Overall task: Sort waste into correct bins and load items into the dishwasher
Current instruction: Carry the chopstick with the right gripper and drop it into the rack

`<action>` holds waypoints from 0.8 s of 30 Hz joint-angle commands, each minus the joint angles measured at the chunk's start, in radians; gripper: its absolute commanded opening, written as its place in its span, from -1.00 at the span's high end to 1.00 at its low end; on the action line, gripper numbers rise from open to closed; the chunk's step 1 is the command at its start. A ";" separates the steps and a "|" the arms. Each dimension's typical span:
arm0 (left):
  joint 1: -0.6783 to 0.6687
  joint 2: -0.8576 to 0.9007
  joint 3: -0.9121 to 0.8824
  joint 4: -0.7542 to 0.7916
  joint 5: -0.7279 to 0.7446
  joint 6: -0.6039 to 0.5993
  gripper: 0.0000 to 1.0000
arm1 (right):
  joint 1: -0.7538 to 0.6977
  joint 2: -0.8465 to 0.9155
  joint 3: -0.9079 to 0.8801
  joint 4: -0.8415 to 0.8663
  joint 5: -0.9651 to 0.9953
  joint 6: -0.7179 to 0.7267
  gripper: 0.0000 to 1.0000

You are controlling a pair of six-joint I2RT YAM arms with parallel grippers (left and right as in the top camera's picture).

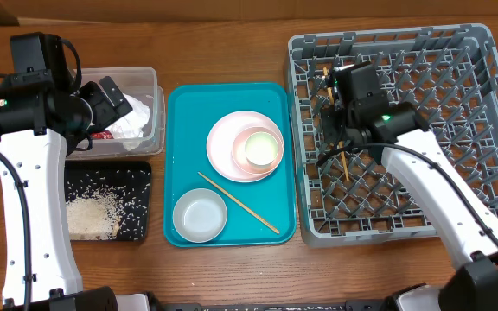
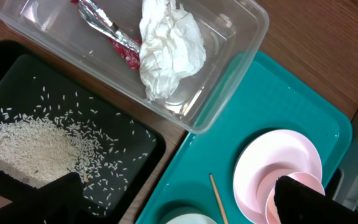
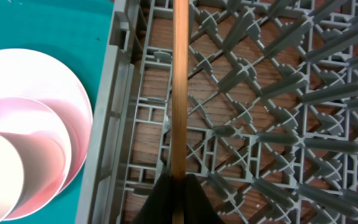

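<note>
At the far left, the left gripper (image 1: 115, 97) hangs over the clear rectangular plastic tub (image 1: 150, 79), its fingers spread wide and empty. Inside the tub lie a crumpled white paper tissue (image 2: 169, 50) and a shiny red-and-white snack wrapper (image 2: 107, 31). Just below is the shallow black rectangular tray (image 1: 143, 226) with a heap of loose whitish rice grains (image 1: 89, 216).

The smooth teal serving tray (image 1: 184, 130) fills the gap between the bins and the rack. It carries stacked pale pink round plates (image 1: 223, 142) with a small white cup (image 1: 262, 149) on them, a small whitish bowl (image 1: 200, 216), and one thin wooden chopstick (image 1: 239, 203) lying diagonally.

The right gripper (image 3: 178, 190) pinches the other wooden chopstick (image 3: 179, 93) over the big grey pegged plastic dish rack (image 1: 456, 52), close to its left wall.
</note>
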 commanded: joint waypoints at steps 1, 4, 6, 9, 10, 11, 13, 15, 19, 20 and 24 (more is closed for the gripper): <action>-0.007 0.002 0.006 -0.002 -0.010 0.009 -1.00 | -0.003 0.042 0.021 0.026 0.019 -0.004 0.92; -0.007 0.002 0.006 -0.001 -0.011 0.009 -1.00 | -0.003 0.069 0.021 0.040 0.070 -0.004 0.92; -0.007 0.002 0.006 -0.001 -0.010 0.009 -1.00 | -0.003 0.085 0.021 0.044 0.080 -0.008 0.92; -0.007 0.002 0.006 -0.001 -0.010 0.009 -1.00 | -0.003 0.122 0.021 0.047 0.080 -0.007 0.92; -0.007 0.002 0.006 -0.001 -0.010 0.009 -1.00 | -0.003 0.134 0.021 0.048 0.080 -0.007 0.92; -0.007 0.002 0.006 -0.001 -0.011 0.009 -1.00 | -0.003 0.140 0.021 0.048 0.080 -0.007 0.92; -0.007 0.002 0.006 -0.001 -0.010 0.009 -1.00 | -0.003 0.142 0.021 0.050 0.080 -0.007 0.92; -0.007 0.002 0.006 -0.002 -0.011 0.009 -1.00 | -0.003 0.142 0.021 0.049 0.080 -0.007 0.72; -0.007 0.002 0.006 -0.001 -0.011 0.009 -1.00 | -0.003 0.142 0.021 0.052 0.080 -0.008 0.62; -0.007 0.002 0.006 -0.002 -0.010 0.009 -1.00 | -0.003 0.142 0.021 0.052 0.080 -0.008 0.62; -0.007 0.002 0.006 -0.001 -0.011 0.009 -1.00 | 0.005 0.133 0.051 0.022 0.004 -0.007 0.62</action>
